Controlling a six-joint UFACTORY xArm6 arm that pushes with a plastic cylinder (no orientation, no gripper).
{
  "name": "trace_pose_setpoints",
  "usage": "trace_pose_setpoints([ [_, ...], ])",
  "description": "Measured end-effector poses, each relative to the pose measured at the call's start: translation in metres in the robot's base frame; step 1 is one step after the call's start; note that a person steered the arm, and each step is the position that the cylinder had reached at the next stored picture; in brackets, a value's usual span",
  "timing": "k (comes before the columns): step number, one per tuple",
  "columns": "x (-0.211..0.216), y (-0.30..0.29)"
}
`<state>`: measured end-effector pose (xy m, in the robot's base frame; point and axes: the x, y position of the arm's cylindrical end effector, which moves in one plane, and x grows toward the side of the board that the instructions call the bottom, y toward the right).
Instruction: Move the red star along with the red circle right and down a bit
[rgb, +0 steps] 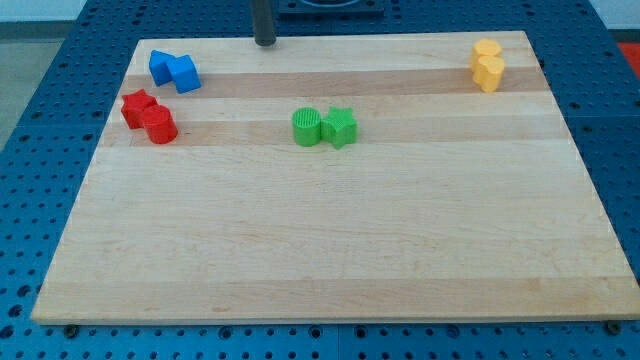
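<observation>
The red star sits near the left edge of the wooden board, toward the far side, and the red circle touches it just on its near-right. Look just beyond them and you find two blue blocks pressed together, their shapes hard to make out. Near the middle of the board you have a green circle with a green star touching its right side. In the far right corner two yellow blocks stand against each other, one behind the other. My tip rests at the far edge of the board, left of centre, well apart from every block and to the far-right of the red pair. You have no hand to judge here: the arm ends in a plain dark rod.
</observation>
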<state>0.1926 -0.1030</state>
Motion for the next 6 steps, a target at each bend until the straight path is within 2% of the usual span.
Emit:
trace_pose_setpoints([
  [1,0.0,-0.045],
  [2,0.0,-0.152],
  [3,0.001,-0.202],
  [5,0.015,-0.202],
  [6,0.06,-0.2],
])
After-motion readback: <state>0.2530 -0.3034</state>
